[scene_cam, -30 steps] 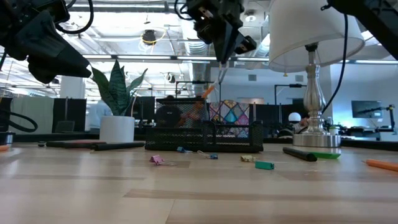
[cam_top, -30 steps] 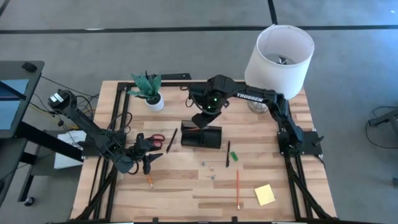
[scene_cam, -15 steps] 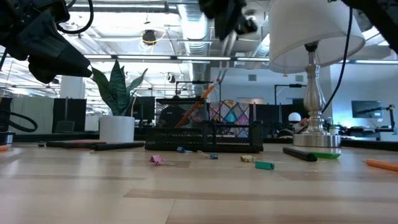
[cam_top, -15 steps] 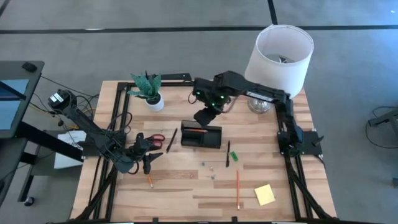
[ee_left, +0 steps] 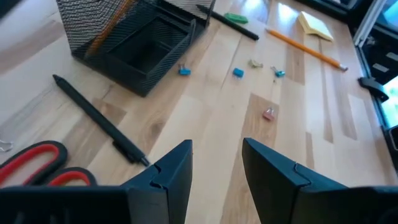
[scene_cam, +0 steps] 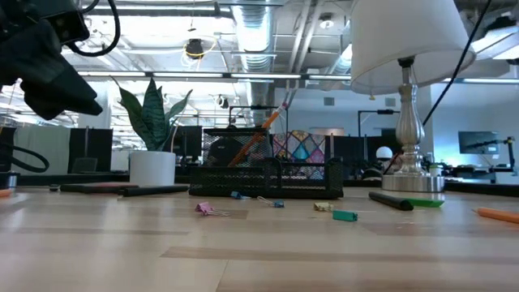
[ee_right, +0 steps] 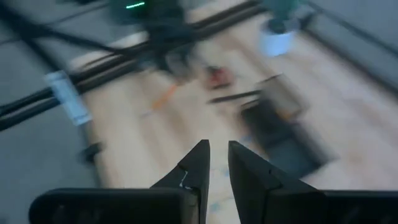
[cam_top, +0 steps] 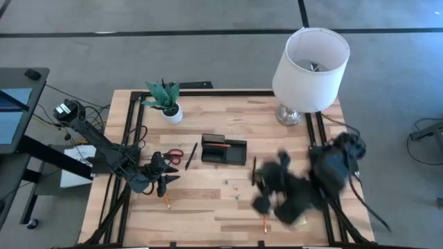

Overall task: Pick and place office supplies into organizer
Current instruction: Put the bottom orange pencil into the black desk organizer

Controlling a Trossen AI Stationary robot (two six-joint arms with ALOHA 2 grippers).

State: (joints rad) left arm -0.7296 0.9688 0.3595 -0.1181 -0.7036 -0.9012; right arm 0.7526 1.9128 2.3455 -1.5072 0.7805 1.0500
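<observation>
The black mesh organizer (cam_top: pixel 223 151) stands mid-table with an orange pencil (scene_cam: pixel 255 139) leaning in it, tip over the rim. Red-handled scissors (cam_top: pixel 171 154), a black pen (cam_top: pixel 190 156) and another orange pencil (cam_top: pixel 166 201) lie at the left. My left gripper (cam_top: pixel 168 181) hovers open beside them, and nothing is between its fingers (ee_left: pixel 171 171). My right gripper (cam_top: pixel 263 200) is a blur above the near right of the table. In its wrist view its fingertips (ee_right: pixel 219 149) stand a narrow gap apart with nothing between. Small clips (ee_left: pixel 184 70) lie near the organizer.
A potted plant (cam_top: pixel 166 100) stands at the far left and a white-shaded lamp (cam_top: pixel 310 62) at the far right. A third orange pencil (ee_left: pixel 305 48), a yellow sticky pad (ee_left: pixel 314 22) and a green item (cam_top: pixel 259 173) lie on the right half, under the right arm.
My right gripper has risen from above the organizer and swung fast toward the table's near right, turning as it went. The orange pencil stays leaning in the organizer. My left gripper has turned a little in place.
</observation>
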